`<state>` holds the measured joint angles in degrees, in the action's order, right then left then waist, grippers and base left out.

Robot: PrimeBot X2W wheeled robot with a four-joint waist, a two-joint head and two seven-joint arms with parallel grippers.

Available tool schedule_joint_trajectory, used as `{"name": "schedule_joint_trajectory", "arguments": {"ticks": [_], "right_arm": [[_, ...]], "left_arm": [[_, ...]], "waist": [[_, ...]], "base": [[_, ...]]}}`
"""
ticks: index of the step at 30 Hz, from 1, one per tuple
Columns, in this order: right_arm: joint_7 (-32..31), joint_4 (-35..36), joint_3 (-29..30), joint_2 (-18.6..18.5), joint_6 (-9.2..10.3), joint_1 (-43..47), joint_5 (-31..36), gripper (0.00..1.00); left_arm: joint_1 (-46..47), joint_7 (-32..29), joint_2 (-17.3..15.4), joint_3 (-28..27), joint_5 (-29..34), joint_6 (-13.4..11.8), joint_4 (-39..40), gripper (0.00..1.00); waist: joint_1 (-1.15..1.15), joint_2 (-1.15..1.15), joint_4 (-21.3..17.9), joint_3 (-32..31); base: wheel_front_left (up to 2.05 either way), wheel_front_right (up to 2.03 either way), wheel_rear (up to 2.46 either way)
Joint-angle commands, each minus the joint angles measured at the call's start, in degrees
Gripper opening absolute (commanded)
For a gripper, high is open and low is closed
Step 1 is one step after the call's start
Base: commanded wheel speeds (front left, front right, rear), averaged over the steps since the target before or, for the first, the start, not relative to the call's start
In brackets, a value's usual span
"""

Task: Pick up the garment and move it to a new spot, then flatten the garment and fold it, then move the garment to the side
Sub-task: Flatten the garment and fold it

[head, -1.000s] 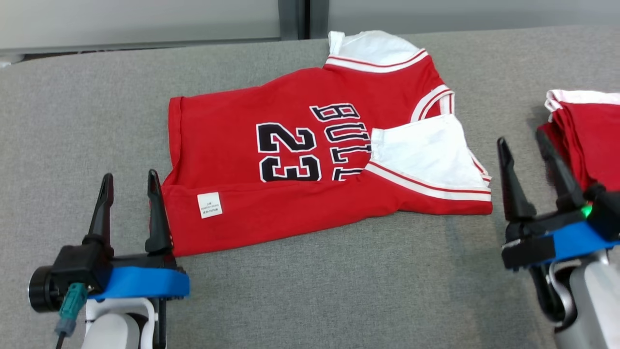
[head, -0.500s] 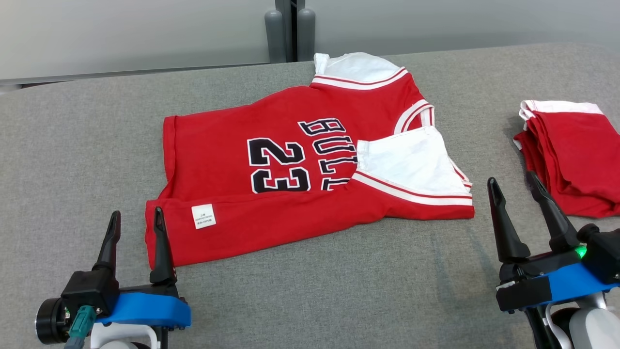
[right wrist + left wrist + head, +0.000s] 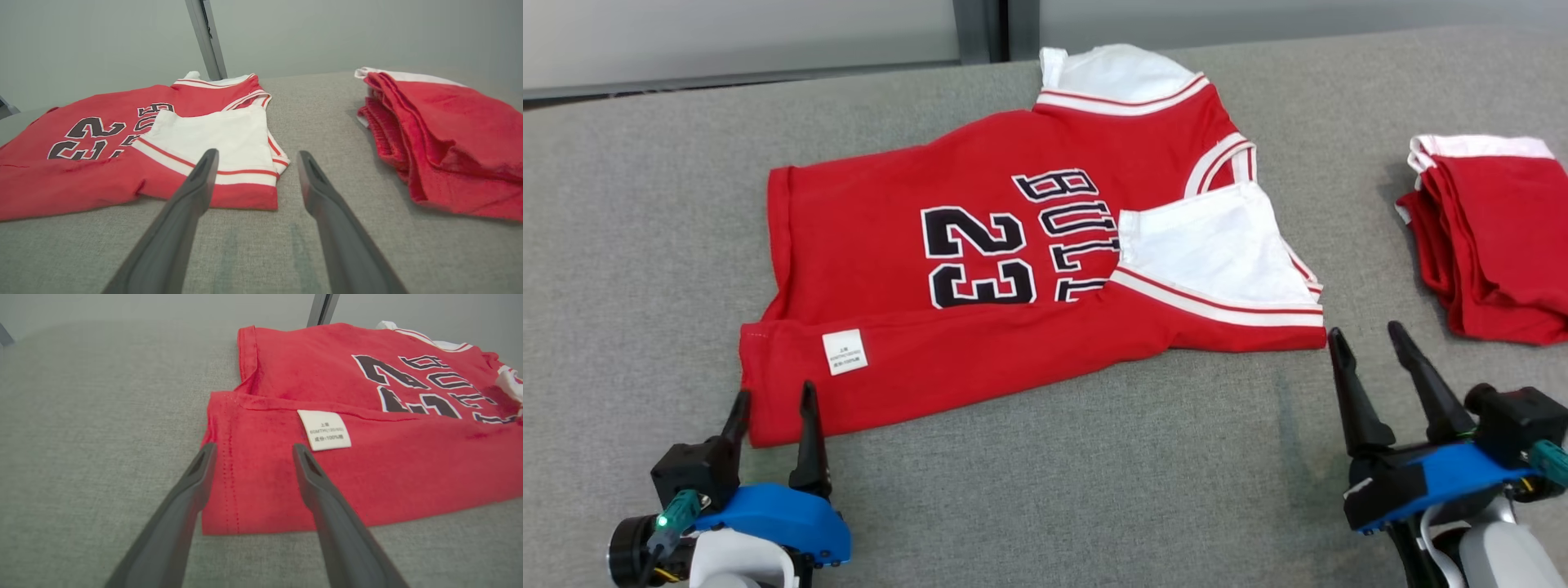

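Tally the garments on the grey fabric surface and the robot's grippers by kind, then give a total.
Red number-23 jersey: 1
Folded red garment pile: 1 (its layers cannot be counted)
Grippers: 2, left gripper and right gripper
Total: 4

The garment is laid across the middle of the bench, hem toward the left edge and collar toward the right; its near long side is folded over onto itself, and a label is carried on that fold close to the hem; a folded pile is set well apart at the right edge; the left gripper is placed at the garment's near left corner, the right gripper just beside its near right corner; a post is seen behind the far edge.
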<state>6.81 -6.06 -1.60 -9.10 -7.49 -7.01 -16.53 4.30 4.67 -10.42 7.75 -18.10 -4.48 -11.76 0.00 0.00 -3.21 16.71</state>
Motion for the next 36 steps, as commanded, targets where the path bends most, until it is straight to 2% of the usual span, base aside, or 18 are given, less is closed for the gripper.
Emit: {"name": "schedule_joint_trajectory", "arguments": {"ticks": [1, 8, 12, 13, 14, 15, 16, 21, 28, 36], "right_arm": [[0.14, -1.64, -0.39, -0.29, 0.0, -1.67, -0.6, 1.0], [-0.13, -13.21, -2.89, -1.19, 0.0, -8.82, -2.57, 1.0], [-2.41, -19.27, -4.71, -1.14, 0.0, -12.83, -4.23, 1.0], [-2.78, -20.23, -5.2, -1.27, 0.0, -13.58, -4.76, 0.99], [-3.1, -21.15, -5.49, -1.4, 0.0, -14.23, -5.36, 0.43], [-3.29, -22.03, -5.82, -1.57, 0.0, -14.62, -5.78, 0.36], [-3.26, -22.55, -6.11, -1.69, 0.0, -14.92, -6.1, 0.0], [-0.75, -22.8, -6.36, -2.45, 0.01, -14.67, -7.89, 0.0], [0.03, -17.29, -5.29, -3.04, 0.01, -8.29, -9.86, 0.0], [-2.99, -6.61, -0.4, 0.61, 0.01, 6.1, -8.55, 0.0]], "left_arm": [[0.98, -0.43, 0.1, -0.15, -0.43, 0.25, -0.4, 1.0], [2.27, -6.21, 0.1, -0.19, -2.75, 0.04, -3.85, 1.0], [2.71, -11.18, 0.23, 0.62, -4.93, 1.61, -5.66, 1.0], [2.73, -11.97, 0.28, 0.72, -5.41, 2.09, -5.7, 0.97], [2.85, -12.64, 0.25, 0.91, -5.95, 2.65, -5.53, 0.36], [2.83, -13.34, 0.4, 1.09, -6.59, 3.11, -5.43, 0.0], [2.85, -13.55, -0.13, 1.48, -5.94, 3.2, -5.18, 0.0], [2.66, -11.41, -0.83, 1.53, -4.96, 2.65, -1.75, 0.0], [-0.13, -11.41, -2.21, 0.09, -5.45, 1.33, 4.39, 0.0], [-7.98, -16.84, -3.83, -0.82, -6.67, -1.22, 10.98, 0.0]], "waist": [[0.0, 0.0, 0.09, 0.76], [0.0, 0.0, 0.55, 3.75], [0.0, 0.0, 0.94, 4.37], [0.0, 0.0, 1.02, 4.41], [0.0, 0.0, 1.11, 4.4], [0.0, 0.0, 1.18, 4.38], [0.0, 0.0, 1.21, 4.34], [0.0, 0.0, 1.34, 3.52], [0.0, 0.0, 1.49, 0.91], [0.0, 0.0, 0.51, -3.03]], "base": [[0.0, 0.0, 0.0], [0.0, 0.0, 0.0], [0.0, 0.0, 0.0], [0.0, 0.0, 0.0], [0.0, 0.0, 0.0], [0.0, 0.0, 0.0], [0.0, 0.0, 0.0], [0.0, 0.0, 0.0], [0.0, 0.0, 0.0], [0.0, 0.0, 0.0]]}}
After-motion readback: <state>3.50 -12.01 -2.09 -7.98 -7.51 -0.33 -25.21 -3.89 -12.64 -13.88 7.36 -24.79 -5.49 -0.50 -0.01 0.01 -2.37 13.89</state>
